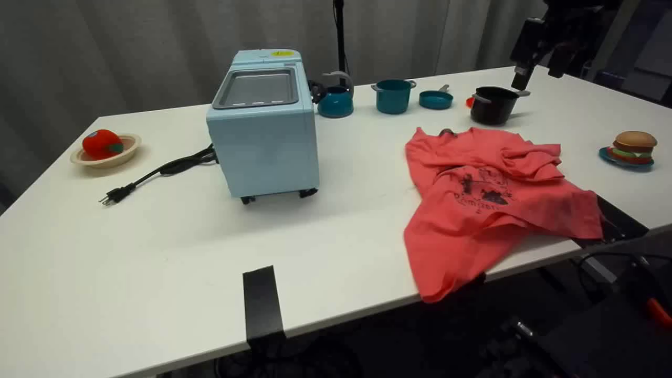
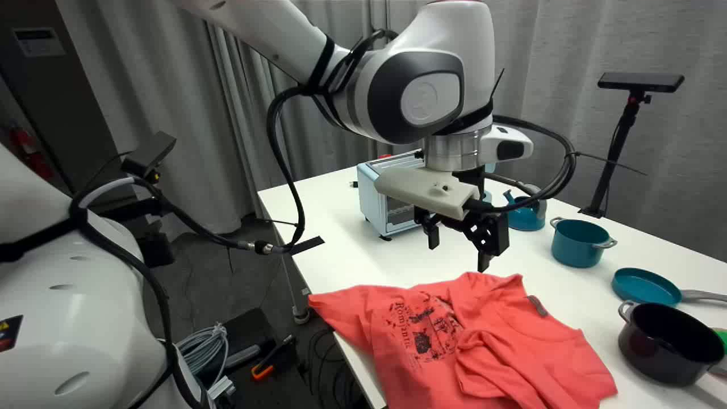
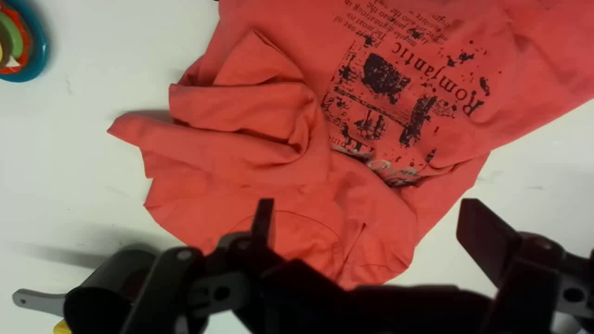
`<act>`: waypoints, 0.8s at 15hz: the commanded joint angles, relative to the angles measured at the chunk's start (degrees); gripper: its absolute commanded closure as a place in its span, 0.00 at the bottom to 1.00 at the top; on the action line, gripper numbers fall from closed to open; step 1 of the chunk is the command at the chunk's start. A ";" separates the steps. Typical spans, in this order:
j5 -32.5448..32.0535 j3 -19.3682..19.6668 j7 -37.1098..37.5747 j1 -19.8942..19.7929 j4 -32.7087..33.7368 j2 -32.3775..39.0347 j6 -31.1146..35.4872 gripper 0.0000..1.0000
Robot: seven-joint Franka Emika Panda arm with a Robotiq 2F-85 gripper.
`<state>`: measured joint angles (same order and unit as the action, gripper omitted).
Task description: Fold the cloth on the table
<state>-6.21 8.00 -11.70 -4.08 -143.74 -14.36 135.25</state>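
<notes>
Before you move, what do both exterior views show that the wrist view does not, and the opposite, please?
Only the exterior views show the blue oven, the blue-green pan and the gray curtain.
Only the wrist view shows a yellow bit near its lower-left corner, too little to name.
All share the red shirt, the black pot and the gripper.

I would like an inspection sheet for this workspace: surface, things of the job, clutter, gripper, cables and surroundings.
Surface: white table, black strip at its edge.
Job's things: red shirt rumpled, not neatly folded, part hanging past the table edge.
Clutter: pale-blue oven, kettle, teal pot, teal pan, black pot, burger, bowl with a tomato-like item.
Gripper: open, raised above the table, holding nothing.
Cables: power cord beside the oven, its plug unconnected on the table.
Surroundings: grey curtain behind the table; camera on a stand.
</notes>
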 commanded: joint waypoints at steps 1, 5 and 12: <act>0.16 -0.43 -0.09 -0.41 0.06 0.00 -0.10 0.00; 0.16 -0.43 -0.09 -0.41 0.06 0.00 -0.10 0.00; 1.72 -2.64 -0.47 2.06 1.67 4.51 0.07 0.00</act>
<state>-5.94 6.89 -11.70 -3.49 -143.64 -13.08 135.25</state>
